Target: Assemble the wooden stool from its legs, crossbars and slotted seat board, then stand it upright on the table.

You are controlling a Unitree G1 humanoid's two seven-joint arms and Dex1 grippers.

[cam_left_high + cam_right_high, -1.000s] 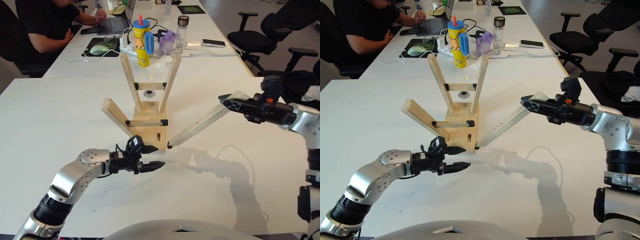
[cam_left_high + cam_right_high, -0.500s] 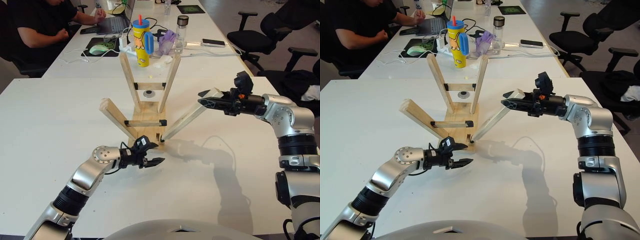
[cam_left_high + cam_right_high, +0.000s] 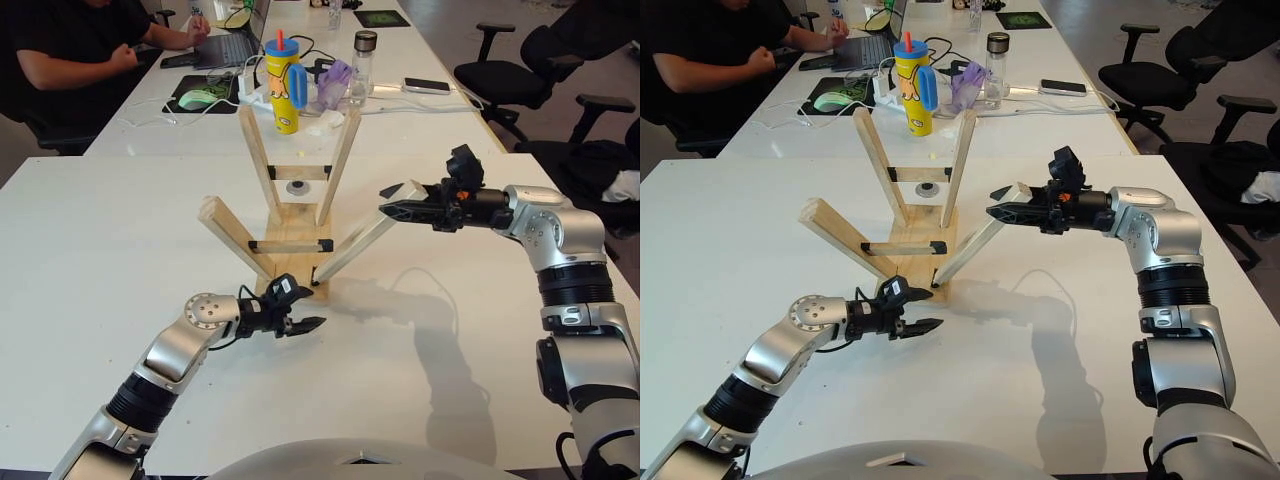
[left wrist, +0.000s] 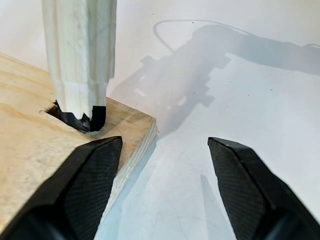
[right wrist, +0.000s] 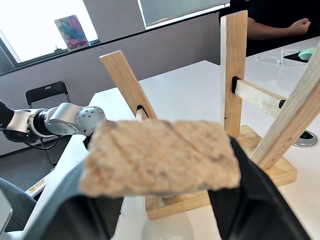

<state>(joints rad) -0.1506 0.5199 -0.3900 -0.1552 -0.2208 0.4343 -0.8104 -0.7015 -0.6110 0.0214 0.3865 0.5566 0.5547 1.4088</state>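
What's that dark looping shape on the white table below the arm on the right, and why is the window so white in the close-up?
Left eye view: the right arm throws that shadow on the table, lit from above; the loop is likely a cable's. Left wrist view: seemingly the same shadow lies beyond the open left pincer. Right wrist view: the window is blown out by daylight.

**Pale wood standing out on a white worktop [image 3: 100, 250]**

The seat board [image 4: 30, 150] and the leg [image 3: 362, 235] in the black right claw [image 3: 392, 206] are showing pale, grained wood, the leg's foot wearing a black tip. The left claw [image 3: 308, 312] is showing black too. Behind, a yellow cup [image 3: 282, 100] is sporting a blue handle and red straw.
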